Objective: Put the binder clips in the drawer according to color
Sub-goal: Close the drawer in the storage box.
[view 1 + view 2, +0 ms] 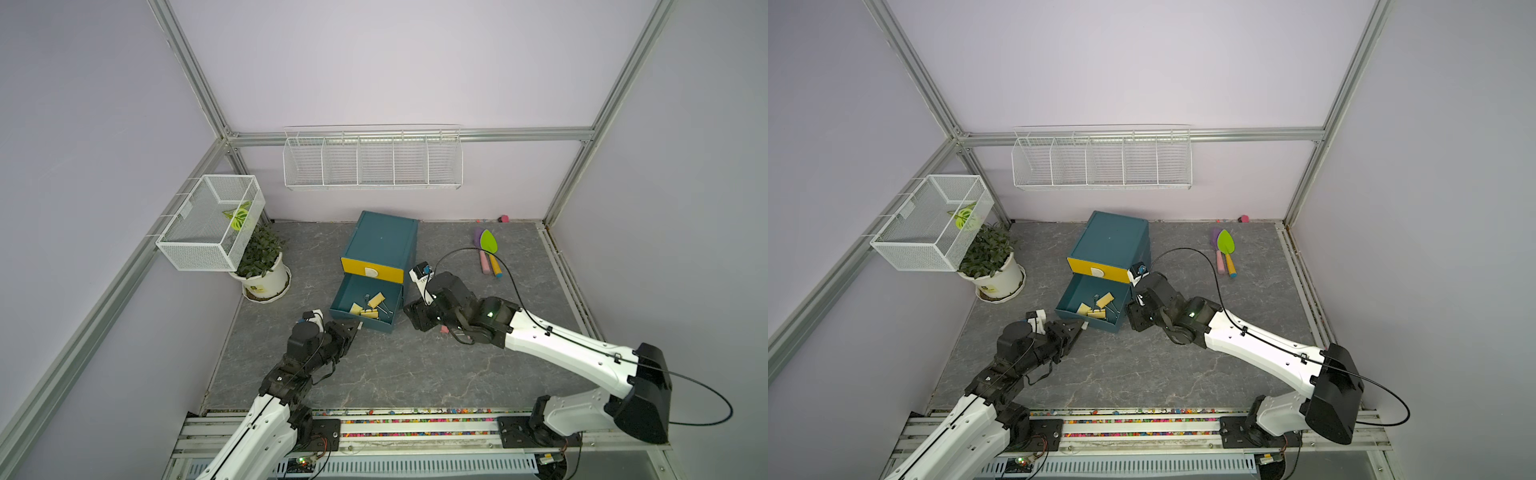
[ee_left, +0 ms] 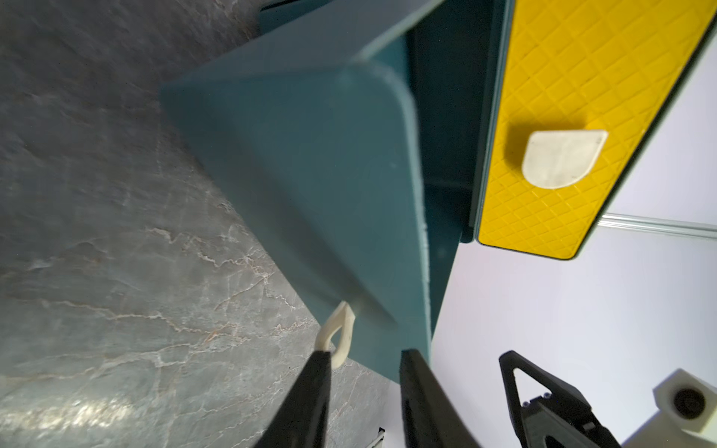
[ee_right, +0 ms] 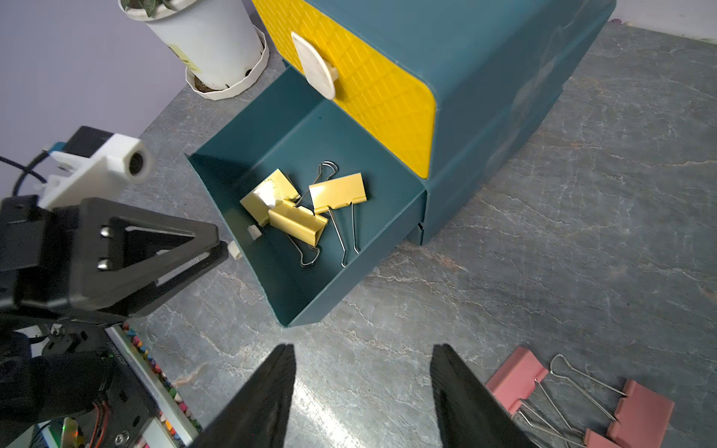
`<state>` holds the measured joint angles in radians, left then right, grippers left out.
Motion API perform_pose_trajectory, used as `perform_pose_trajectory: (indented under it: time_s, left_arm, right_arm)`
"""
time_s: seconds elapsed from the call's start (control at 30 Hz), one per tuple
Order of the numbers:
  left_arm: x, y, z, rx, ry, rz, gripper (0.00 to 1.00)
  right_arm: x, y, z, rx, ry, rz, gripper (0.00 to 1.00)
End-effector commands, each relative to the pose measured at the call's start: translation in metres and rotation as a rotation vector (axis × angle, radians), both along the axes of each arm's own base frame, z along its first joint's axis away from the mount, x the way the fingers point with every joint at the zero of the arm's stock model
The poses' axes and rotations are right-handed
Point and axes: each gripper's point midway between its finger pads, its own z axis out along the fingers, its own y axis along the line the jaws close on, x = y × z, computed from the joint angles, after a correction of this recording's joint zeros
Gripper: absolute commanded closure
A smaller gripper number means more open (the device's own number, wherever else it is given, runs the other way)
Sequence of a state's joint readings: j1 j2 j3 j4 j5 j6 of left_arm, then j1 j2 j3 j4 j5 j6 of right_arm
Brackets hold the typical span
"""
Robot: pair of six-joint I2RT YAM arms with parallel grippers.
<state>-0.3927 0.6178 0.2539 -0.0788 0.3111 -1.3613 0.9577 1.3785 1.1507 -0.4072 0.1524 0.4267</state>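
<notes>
Right gripper (image 3: 362,347) spread wide beside pink binder clips (image 3: 516,372); left gripper (image 2: 364,353) isn't pinching drawer handle (image 2: 335,333).

High stereo overview; wrist close-ups on drawer (image 3: 485,58)

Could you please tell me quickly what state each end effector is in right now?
Left end effector: open, at the white handle tab of the pulled-out teal plastic drawer, not clamping it.
Right end effector: open, empty.
</notes>
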Motion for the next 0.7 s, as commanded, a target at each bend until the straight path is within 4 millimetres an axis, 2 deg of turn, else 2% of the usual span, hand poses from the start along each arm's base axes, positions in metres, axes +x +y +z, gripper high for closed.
perform_pose_trajectory:
  time_s: [0.0,0.1,0.27,0.53,0.67]
  left_arm:
    - [0.002,0.001,0.001,-0.007,0.004,0.011,0.65]
    - [0.0,0.006,0.0,0.033,0.019,0.025,0.64]
    - [0.002,0.003,-0.007,0.003,0.02,0.021,0.63]
    - [0.011,0.001,0.003,-0.034,-0.028,0.038,0.68]
    - [0.011,0.0,-0.002,-0.044,-0.019,0.036,0.77]
  right_arm:
    - [-0.002,-0.001,0.01,0.043,-0.006,-0.001,0.38]
    - [-0.003,-0.001,0.01,0.042,-0.006,-0.003,0.38]
    - [-0.003,0.0,0.008,0.046,0.005,0.0,0.38]
    - [-0.003,0.0,0.009,0.04,0.003,-0.001,0.38]
    - [-0.003,-0.001,0.009,0.043,0.002,-0.006,0.39]
